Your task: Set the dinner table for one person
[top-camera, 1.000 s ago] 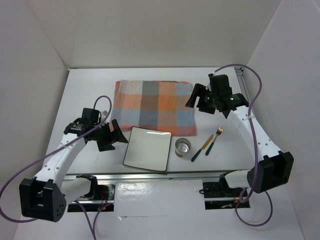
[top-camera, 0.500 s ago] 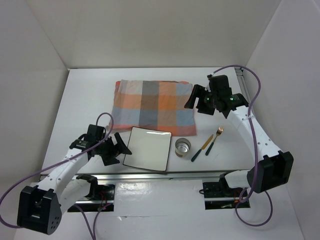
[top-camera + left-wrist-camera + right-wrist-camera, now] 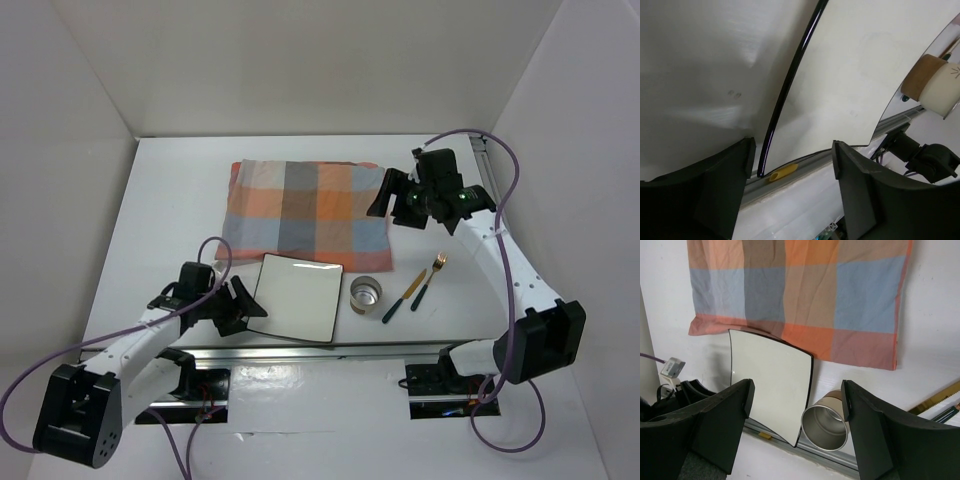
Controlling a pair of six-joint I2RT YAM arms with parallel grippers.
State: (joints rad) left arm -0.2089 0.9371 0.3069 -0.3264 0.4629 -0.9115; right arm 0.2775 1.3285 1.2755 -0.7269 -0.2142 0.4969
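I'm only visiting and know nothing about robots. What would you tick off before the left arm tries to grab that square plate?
1. Left gripper jaws apart: ok.
2. Plate rim between those jaws: ok; in the left wrist view its black edge runs into the gap.
3. Jaws low enough on the dinner table to catch the rim: cannot tell.
4. Cup clear of the plate: cannot tell; it stands close beside the right edge.
5. Right gripper out of the way: ok; it is open, over the cloth's right side.
6. Cloth spread flat: ok.
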